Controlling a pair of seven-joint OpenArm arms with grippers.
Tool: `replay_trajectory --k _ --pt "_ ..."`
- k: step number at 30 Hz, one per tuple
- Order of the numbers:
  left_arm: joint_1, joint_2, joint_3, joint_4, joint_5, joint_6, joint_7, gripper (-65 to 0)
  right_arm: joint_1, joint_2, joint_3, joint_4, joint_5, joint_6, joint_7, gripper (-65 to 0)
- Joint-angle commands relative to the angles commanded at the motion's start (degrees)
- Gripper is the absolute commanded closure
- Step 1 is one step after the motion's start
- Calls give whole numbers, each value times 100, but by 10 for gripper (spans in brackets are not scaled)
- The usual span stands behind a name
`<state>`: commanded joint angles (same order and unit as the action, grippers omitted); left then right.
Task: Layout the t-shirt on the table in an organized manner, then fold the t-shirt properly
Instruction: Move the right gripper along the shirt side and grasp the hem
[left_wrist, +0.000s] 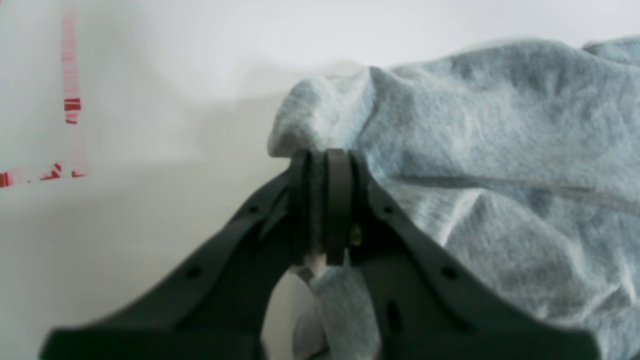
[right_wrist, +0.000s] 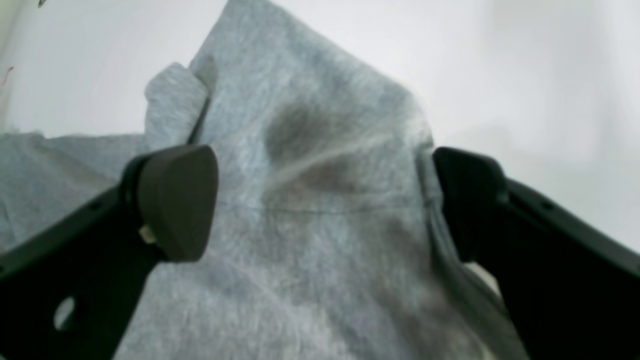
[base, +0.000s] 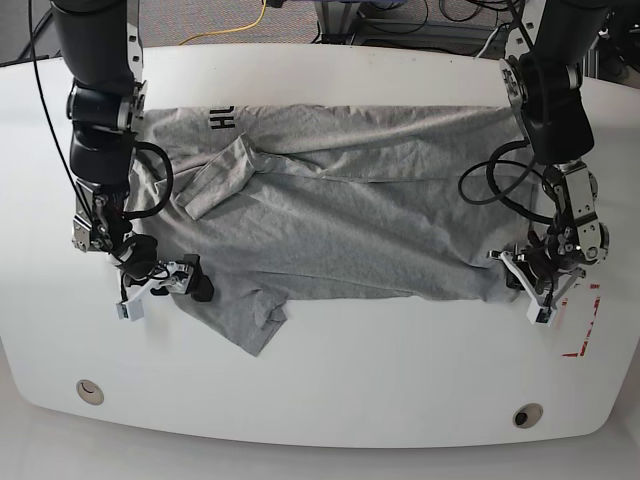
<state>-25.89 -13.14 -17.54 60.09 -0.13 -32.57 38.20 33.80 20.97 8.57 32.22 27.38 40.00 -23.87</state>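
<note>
Left gripper (left_wrist: 325, 205) pinches the t-shirt (base: 340, 210); right gripper (right_wrist: 325, 200) gapes over it.

The shirt lies spread across the table (base: 330, 400), grippers at its 4 and 8 o'clock corners, red mark (base: 585, 325) beyond at 4.

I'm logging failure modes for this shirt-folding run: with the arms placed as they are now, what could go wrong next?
1. The left pincer is shut on only a thin pinch of the t-shirt; a hard pull may slip it free.
2. The right pincer is open with fabric between its jaws, so that side is unheld; if only the left pulls, the shirt may drag askew.
3. A sleeve lies folded over the body, a crease that may stay.
</note>
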Motion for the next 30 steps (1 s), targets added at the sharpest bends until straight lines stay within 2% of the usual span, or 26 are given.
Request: replay_trajectory --k 3,5,7,9,10,20,24,30 --pt "0 0 0 0 0 0 0 -36 53 0 0 -9 0 0 123 -384" --pt "0 -9 0 0 0 0 0 -36 70 18 0 -9 0 0 149 -250" --pt "0 -44 0 0 0 0 0 -36 79 35 0 0 0 0 149 -146" --pt "0 -62 0 0 0 0 -18 -36 88 44 0 0 0 0 132 -75" --pt "0 -62 0 0 0 0 -26 -36 123 53 0 0 0 0 123 -59" --pt "-176 -44 18 -26 0 0 -53 -36 211 334 0 9 0 0 114 -51" --pt "-316 -53 299 -18 -26 0 -53 -36 281 378 0 97 0 0 -105 -51" --pt "-378 -62 404 9 -35 0 -53 -36 105 501 0 809 0 0 -545 -51"
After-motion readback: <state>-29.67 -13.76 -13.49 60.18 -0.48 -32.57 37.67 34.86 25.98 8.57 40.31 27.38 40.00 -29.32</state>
